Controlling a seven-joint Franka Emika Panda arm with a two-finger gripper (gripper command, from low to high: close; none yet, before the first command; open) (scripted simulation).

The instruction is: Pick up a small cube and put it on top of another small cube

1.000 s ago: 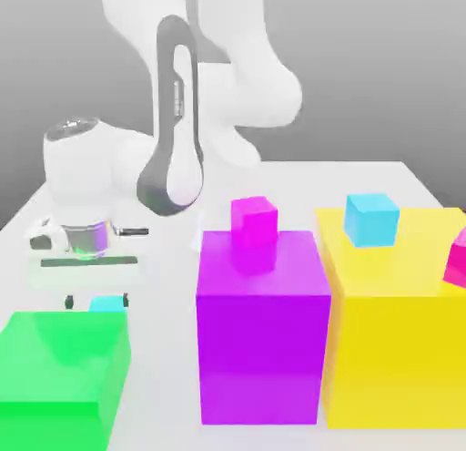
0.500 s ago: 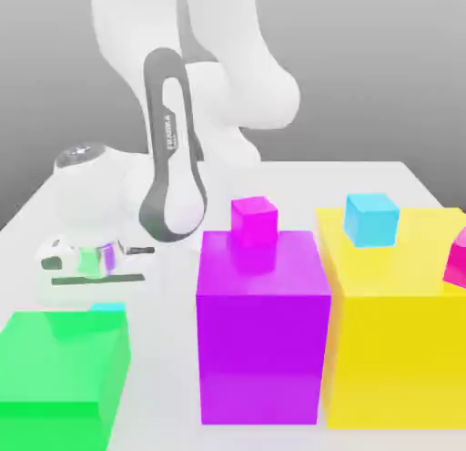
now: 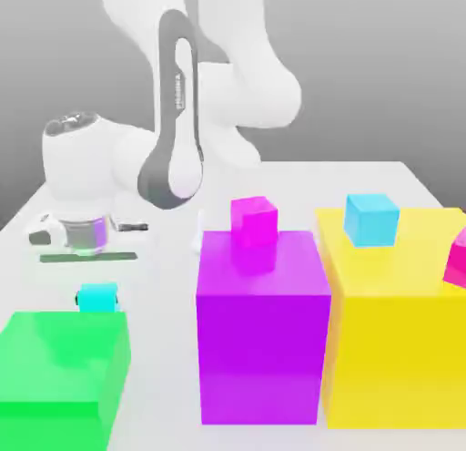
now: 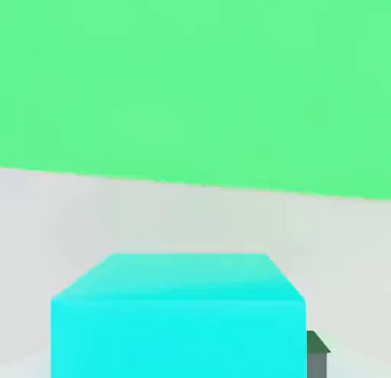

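Note:
The small turquoise cube [image 3: 97, 295] hangs just above the white table, right behind the big green block [image 3: 62, 367] at the exterior view's left. My gripper [image 3: 97, 302] is shut on it, with a dark fingertip showing on each side of the cube. In the hand view the same cube [image 4: 177, 314] sits close up, a dark fingertip [image 4: 317, 355] against one side, and the green block's wall [image 4: 195, 79] rises behind it. A sky-blue small cube [image 3: 371, 219] rests on top of the big yellow block [image 3: 396, 331].
A magenta small cube [image 3: 253, 220] stands on the big purple block [image 3: 262, 326] in the middle. Another magenta cube [image 3: 457, 258] sits at the yellow block's right edge. The arm's white body [image 3: 182, 121] rises behind the blocks. Bare table [image 3: 164, 285] lies between the green and purple blocks.
The fingers, open around the cube a second ago, have closed on it. The hand dipped low, then rose, and the cube now rides higher behind the green block.

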